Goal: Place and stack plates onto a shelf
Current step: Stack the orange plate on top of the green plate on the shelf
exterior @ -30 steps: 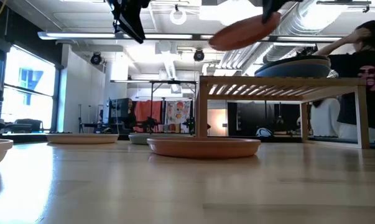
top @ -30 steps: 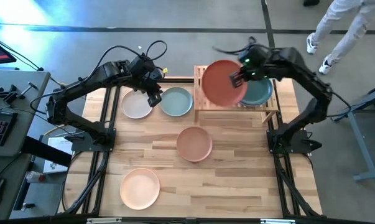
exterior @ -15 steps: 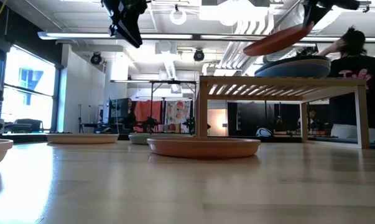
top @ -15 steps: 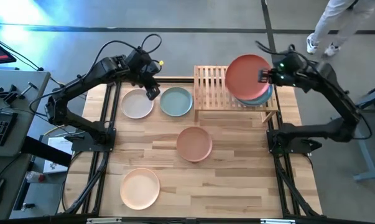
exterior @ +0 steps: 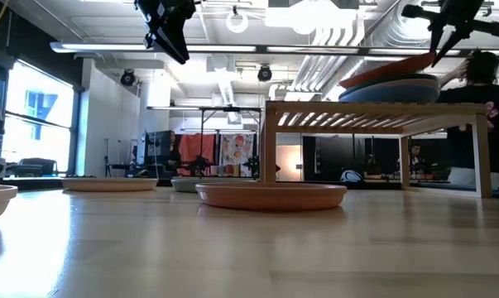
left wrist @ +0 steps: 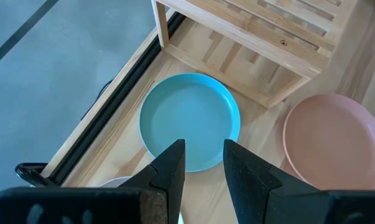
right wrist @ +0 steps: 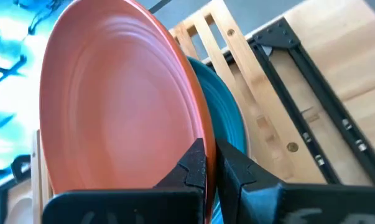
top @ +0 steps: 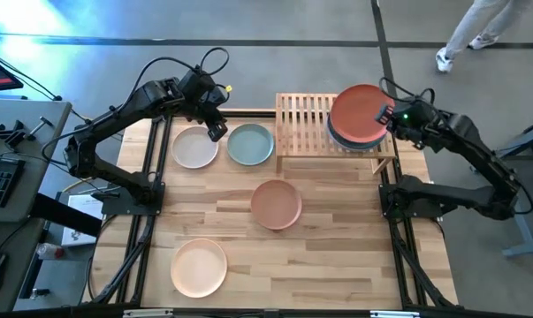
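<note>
My right gripper is shut on an orange-red plate over the right half of the shelf. The plate hangs tilted just above a blue plate that lies on the slats. My left gripper hovers open and holding nothing, high above the table's far left, between an off-white plate and a pale blue-green plate. A tan-pink plate and a peach plate lie flat on the table. My right gripper pinches the orange-red plate's rim between its two fingers, one on the upper face and one beneath. The fingers come from the table's right, slanting down. The plate tilts, held side high; whether its low left edge touches the blue plate I cannot tell.
The shelf's left half shows bare slats. Black frame rails run along both sides of the table. A person stands beyond the table on the right, behind the shelf.
My right gripper has carried the orange-red plate from over the shelf's left half toward the table's right and down, rolling as it went. The plate has tipped flatter and now hangs over the blue plate. My left gripper has swung slightly toward the far edge.
</note>
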Controlling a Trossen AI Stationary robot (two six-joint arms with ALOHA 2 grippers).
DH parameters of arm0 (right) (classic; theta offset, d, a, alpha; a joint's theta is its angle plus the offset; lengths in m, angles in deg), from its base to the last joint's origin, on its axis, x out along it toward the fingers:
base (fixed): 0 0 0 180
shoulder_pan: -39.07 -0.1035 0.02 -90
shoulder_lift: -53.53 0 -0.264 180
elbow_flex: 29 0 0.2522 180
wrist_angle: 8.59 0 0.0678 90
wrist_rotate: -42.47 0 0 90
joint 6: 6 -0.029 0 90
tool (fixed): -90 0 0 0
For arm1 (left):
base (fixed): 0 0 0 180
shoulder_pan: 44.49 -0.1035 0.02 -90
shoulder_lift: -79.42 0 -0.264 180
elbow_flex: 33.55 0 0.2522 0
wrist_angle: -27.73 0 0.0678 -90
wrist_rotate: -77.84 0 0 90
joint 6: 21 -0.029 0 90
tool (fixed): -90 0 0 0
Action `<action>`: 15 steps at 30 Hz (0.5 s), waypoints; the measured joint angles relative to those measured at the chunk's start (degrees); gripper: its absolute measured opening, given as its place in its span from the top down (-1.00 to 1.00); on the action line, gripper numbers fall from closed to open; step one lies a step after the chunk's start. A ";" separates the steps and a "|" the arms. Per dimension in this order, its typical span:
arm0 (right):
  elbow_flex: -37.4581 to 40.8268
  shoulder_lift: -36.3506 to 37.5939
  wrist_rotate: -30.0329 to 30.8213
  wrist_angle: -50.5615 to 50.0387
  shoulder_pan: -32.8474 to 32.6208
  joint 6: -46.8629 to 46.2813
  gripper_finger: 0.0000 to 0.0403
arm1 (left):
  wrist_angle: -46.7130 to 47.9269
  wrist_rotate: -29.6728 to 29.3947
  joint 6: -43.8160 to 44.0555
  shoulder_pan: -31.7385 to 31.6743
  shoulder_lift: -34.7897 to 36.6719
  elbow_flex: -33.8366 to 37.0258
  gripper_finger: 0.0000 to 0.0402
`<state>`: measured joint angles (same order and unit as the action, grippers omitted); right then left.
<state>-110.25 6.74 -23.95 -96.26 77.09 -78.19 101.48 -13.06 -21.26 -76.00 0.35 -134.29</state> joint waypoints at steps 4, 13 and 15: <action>2.15 -0.04 0.00 1.04 0.00 -2.38 1.00 | 0.00 0.02 0.02 0.02 0.00 0.00 0.52; 2.75 -0.36 -0.90 1.49 0.00 -3.04 1.00 | -0.02 0.02 0.13 0.02 0.00 0.00 0.52; 2.75 -0.91 -1.58 1.42 -0.04 -2.94 1.00 | -0.10 0.02 0.09 0.02 0.00 0.00 0.52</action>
<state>-107.51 5.83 -25.54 -94.83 77.05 -81.12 101.37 -13.04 -21.16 -75.98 0.35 -134.29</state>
